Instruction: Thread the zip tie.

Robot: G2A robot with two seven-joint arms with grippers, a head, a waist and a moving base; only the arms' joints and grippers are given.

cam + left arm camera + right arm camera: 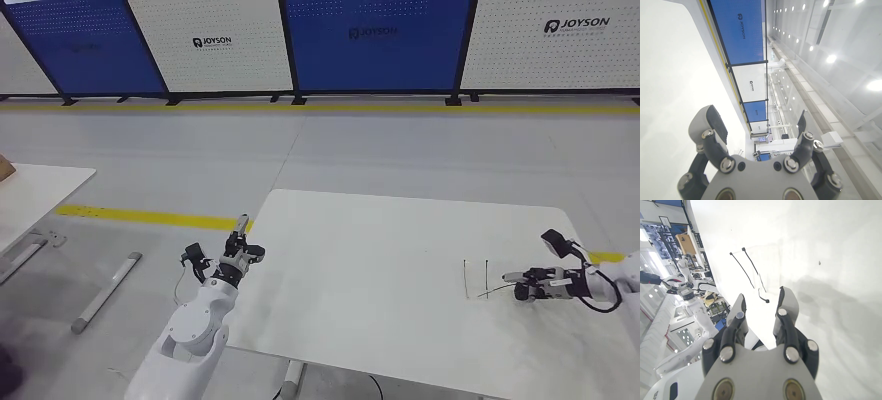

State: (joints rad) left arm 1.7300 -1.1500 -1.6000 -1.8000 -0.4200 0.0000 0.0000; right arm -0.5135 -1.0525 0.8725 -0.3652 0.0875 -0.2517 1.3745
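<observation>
Three thin black zip ties lie on the white table [380, 260] near its right edge. Two straight zip ties [743, 270] lie side by side, heads away from my right gripper. A third, curved zip tie [762, 295] rests on the table just off the tips of my right gripper [762, 295], which is open and holds nothing. From above, the ties [476, 278] sit just left of the right gripper [510, 280]. My left gripper [757, 113] is open and empty, raised at the table's left edge [240, 232], far from the ties.
The table's bare surface [810, 237] carries a small dark speck [819, 262]. Another white table [40, 190] stands at the far left, with a grey tube [105, 290] on the floor between the tables. Blue and white panels line the back.
</observation>
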